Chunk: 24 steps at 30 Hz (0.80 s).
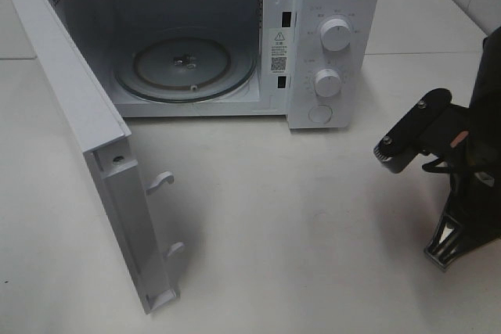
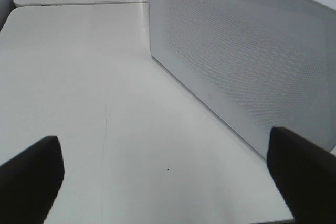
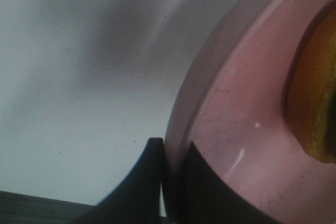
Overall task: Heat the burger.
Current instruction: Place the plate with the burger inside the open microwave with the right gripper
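In the right wrist view, my right gripper (image 3: 170, 166) is shut on the rim of a round pink plate (image 3: 247, 103). One dark finger (image 3: 139, 187) is outside the rim and the other is on the plate's inner side. The burger (image 3: 315, 93) sits on the plate; only a golden-brown edge shows at the frame's border. In the high view the right arm (image 1: 450, 244) stands at the far right edge, and plate and burger are out of view there. My left gripper (image 2: 168, 182) is open and empty above the table, beside the microwave's open door.
A white microwave (image 1: 337, 5) stands at the back of the white table (image 1: 297, 217). Its door (image 1: 78, 115) hangs wide open to the left, reaching the table's front. A glass turntable (image 1: 185, 64) lies in the cavity. Two knobs are on its right panel.
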{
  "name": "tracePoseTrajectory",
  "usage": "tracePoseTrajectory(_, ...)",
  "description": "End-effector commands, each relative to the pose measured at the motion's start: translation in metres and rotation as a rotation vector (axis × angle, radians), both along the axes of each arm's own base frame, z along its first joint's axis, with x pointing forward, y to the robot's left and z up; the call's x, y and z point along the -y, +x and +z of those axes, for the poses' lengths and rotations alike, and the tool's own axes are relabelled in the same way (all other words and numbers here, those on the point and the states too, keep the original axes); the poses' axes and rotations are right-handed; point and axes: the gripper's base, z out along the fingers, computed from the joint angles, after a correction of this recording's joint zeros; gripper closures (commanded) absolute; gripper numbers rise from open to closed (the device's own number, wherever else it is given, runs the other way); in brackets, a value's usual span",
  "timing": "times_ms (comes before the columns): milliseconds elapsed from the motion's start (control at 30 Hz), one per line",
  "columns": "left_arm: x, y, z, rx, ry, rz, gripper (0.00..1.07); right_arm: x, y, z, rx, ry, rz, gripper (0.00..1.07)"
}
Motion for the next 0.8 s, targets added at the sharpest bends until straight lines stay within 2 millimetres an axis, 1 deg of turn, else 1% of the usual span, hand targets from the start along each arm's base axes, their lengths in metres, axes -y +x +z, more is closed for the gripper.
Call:
tracePoseTrajectory(33,0.001,-0.003,0.000,0.018,-0.006,-0.002,0.06,-0.005,-0.003,0.007,0.020,-0.056,0.079,1.07)
tracePoseTrajectory(167,0.001,-0.003,0.000,0.018,-0.006,-0.002,0.06,-0.012,-0.008,0.007,0.017,-0.060,0.127,1.07)
tracePoseTrajectory(233,0.001,-0.003,0.000,0.018,-0.006,-0.002,0.06,-0.022,-0.015,0.007,0.011,-0.066,0.196,1.07)
tracePoseTrajectory(333,0.001,-0.003,0.000,0.018,-0.006,-0.002,0.06,-0.025,-0.017,0.007,0.008,-0.069,0.215,1.07)
tracePoseTrajectory(367,0.001,-0.003,0.000,0.018,-0.006,-0.002,0.06,-0.029,-0.020,0.007,0.005,-0.071,0.251,1.07)
tracePoseTrajectory(433,0.001,-0.003,0.000,0.018,-0.006,-0.002,0.06,-0.031,-0.022,0.007,0.004,-0.073,0.266,1.07)
tracePoseTrajectory(500,0.001,-0.003,0.000,0.018,-0.006,-0.002,0.06,-0.041,-0.030,0.007,-0.003,-0.081,0.347,1.07)
tracePoseTrajectory(600,0.001,-0.003,0.000,0.018,-0.006,-0.002,0.06,-0.044,-0.032,0.007,-0.003,-0.082,0.367,1.07)
tracePoseTrajectory(667,0.001,-0.003,0.000,0.018,-0.006,-0.002,0.06,-0.053,-0.041,0.007,-0.013,-0.094,0.454,1.07)
tracePoseTrajectory(767,0.001,-0.003,0.000,0.018,-0.006,-0.002,0.06,-0.055,-0.043,0.007,-0.017,-0.098,0.474,1.07)
tracePoseTrajectory(800,0.001,-0.003,0.000,0.018,-0.006,-0.002,0.06,-0.058,-0.047,0.007,-0.023,-0.105,0.514,1.07)
